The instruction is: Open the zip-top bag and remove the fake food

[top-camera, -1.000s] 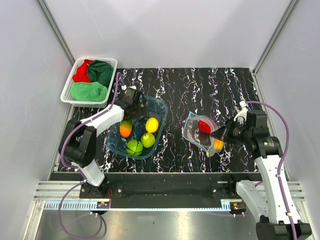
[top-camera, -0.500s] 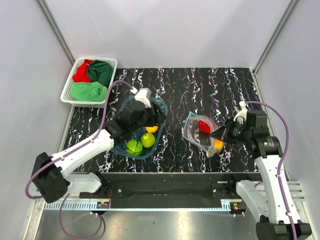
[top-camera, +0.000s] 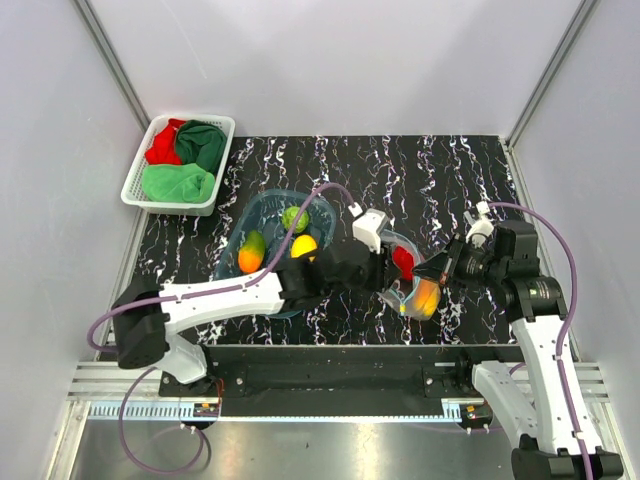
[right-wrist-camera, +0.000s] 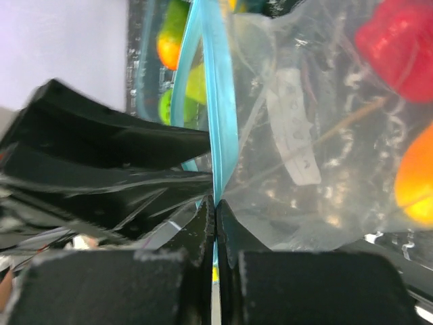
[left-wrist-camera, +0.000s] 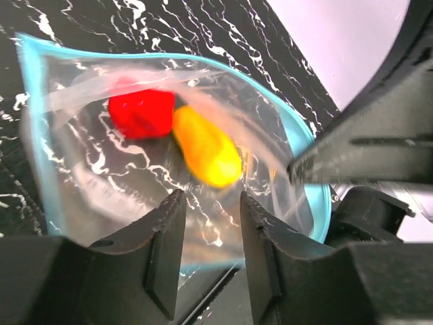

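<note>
Hanging from the right hand (right-wrist-camera: 215,227), the zip-top bag (left-wrist-camera: 88,169) sits at the right of the marbled black surface (top-camera: 420,180), toward its near edge. That hand's fingers are pressed together on the bag's teal zip strip (right-wrist-camera: 218,101), with no gap between them. Inside the clear film lie a red piece (left-wrist-camera: 141,112) and, touching it, an orange-yellow piece (left-wrist-camera: 206,145). Both are blurred in the left wrist view, so their exact shapes are hard to make out. In the right wrist view the red piece is cut off at the top right corner and the orange-yellow one at the right edge.

The left hand (left-wrist-camera: 208,247) is just at the bag's left side. Its two fingers stand apart, with the bag's film showing through the gap. Whether either finger touches the plastic cannot be told. From above, the left arm crosses over the bag's left part and hides it.

To the left, a translucent blue tub (top-camera: 262,205) holds a green fruit (top-camera: 294,218), a yellow fruit (top-camera: 303,246) and an orange-and-green fruit (top-camera: 250,253). The left arm covers the tub's near right corner.

At the far left corner, a white basket (top-camera: 135,190) holds a red cloth (top-camera: 163,145) and green cloths (top-camera: 180,183).
</note>
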Controlling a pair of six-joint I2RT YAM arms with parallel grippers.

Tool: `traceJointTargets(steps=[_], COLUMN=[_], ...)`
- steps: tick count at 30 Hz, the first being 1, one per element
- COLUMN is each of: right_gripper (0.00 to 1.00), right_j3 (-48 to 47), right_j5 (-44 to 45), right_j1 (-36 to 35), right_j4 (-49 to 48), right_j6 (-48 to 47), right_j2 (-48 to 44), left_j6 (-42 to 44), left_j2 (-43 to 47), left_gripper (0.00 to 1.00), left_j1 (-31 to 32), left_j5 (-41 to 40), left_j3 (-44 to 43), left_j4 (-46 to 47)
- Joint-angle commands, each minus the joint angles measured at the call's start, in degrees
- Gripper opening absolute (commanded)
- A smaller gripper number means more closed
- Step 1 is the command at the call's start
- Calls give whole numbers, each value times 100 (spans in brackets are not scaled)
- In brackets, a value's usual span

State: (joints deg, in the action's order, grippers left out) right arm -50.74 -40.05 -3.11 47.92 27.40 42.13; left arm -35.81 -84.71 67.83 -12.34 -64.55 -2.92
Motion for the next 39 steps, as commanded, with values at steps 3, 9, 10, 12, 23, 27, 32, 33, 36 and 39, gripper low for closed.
traceJointTargets(steps=[3, 9, 10, 12, 23, 27, 32, 33, 36, 39], right_gripper=[0, 0, 0, 0, 0, 0, 0, 0, 0, 0], right_j3=[169, 179, 144, 47, 117, 38, -41, -41, -32, -41], right_j5=[-679, -233, -127, 295, 1913, 2054, 2107, 2081, 2028, 1949], right_j1=[-58, -49, -49, -58, -49, -49, -49, -49, -49, -58], right_j4=[-433, -187, -108, 111, 920, 1079, 1246, 1237, 1281, 1290], right_j6=[450, 275, 240, 187, 766, 916, 1065, 1075, 1084, 1066], right_j2=[-196, -205, -214, -319, -1031, -1172, -1356, -1374, -1401, -1374], left_j6=[-145, -294, -330, -479, -1138, -1288, -1385, -1393, -1481, -1578], left_j2=[-406, -1232, -1363, -1469, -2163, -2489, -2937, -3033, -3165, -3306], left_gripper=[38, 37, 38, 38, 43, 49, 52, 52, 60, 67], left_j1=[28, 28, 28, 28, 55, 116, 178, 195, 221, 248], left_j5=[-375, 2, 64, 248, 1172, 1383, 1383, 1357, 1278, 1077], left_j3=[-628, -1358, -1384, -1367, -1305, -1463, -1665, -1709, -1736, -1815], left_j4=[-95, -833, -816, -772, 168, 274, 274, 274, 431, 450])
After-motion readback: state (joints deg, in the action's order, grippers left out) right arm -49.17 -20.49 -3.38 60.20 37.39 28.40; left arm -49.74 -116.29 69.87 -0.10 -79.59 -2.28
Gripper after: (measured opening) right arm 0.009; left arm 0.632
